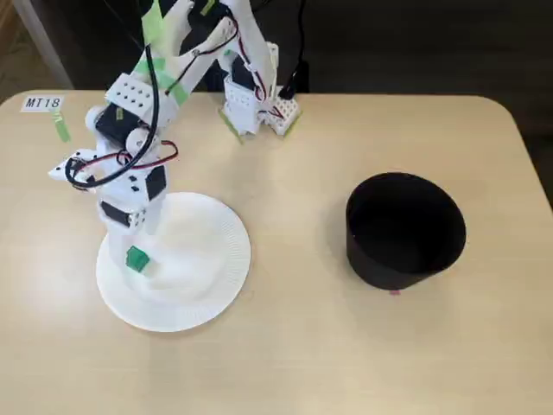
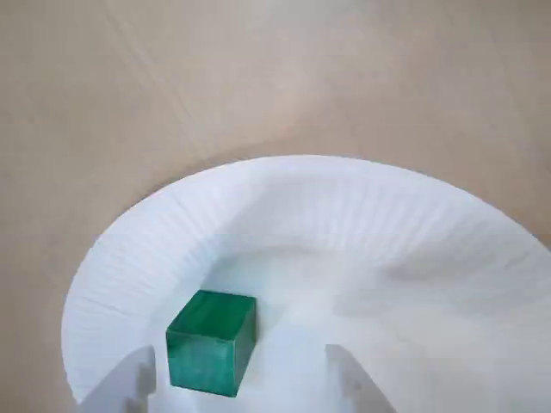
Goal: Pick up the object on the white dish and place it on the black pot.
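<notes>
1. Table (image 1: 311, 346): pale wood-tone top filling the fixed view, small label reading MT18 (image 1: 43, 103) at upper left.
2. Arm (image 1: 143, 121): white, green tape, reaching from the top centre down to the left over the dish.
3. Dish (image 1: 216, 277): white paper plate with ribbed rim, lower left of the fixed view, lower half of the wrist view (image 2: 362, 215); holds only the cube.
4. Pot (image 1: 404, 229): black, round, open top, right of centre in the fixed view, well apart from the dish; dark inside, contents not discernible.
5. Gripper (image 2: 237, 379): bottom edge of the wrist view, jaws spread apart, white fingertips (image 2: 129, 383) either side of the cube, not closed on it.
6. Cube (image 2: 211, 342): small, green, slightly glossy faces, resting on the dish's left part in both views (image 1: 136, 258), nearer the left fingertip.
</notes>
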Robot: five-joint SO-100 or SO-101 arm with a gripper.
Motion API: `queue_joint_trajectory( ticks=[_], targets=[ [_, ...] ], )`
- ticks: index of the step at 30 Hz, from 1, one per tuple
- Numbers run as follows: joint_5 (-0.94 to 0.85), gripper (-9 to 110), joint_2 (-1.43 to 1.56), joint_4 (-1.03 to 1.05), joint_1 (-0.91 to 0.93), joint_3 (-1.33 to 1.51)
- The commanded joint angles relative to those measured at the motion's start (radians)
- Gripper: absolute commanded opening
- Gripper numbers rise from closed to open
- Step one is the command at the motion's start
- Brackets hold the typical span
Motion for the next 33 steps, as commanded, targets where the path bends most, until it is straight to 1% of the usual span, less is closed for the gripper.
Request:
queue_joint_trajectory(
  ticks=[1,4,6,8,10,11,12,19,25,29,33],
  targets=[
    [0.012,26,-0.012,0.028,0.014,-0.086],
    [0.009,25,-0.086,0.078,0.015,-0.183],
    [0.012,23,-0.123,0.094,0.014,-0.232],
    [0.026,16,-0.164,0.124,0.015,-0.296],
    [0.052,3,-0.209,0.163,0.020,-0.373],
    [0.052,0,-0.238,0.195,0.023,-0.419],
    [0.043,0,-0.256,0.221,0.023,-0.451],
    [0.021,0,-0.222,0.229,0.009,-0.456],
    [0.014,0,-0.055,0.235,-0.023,-0.456],
    [0.018,0,0.107,0.225,-0.095,-0.440],
    [0.025,0,0.270,0.222,-0.225,-0.403]
  ],
)
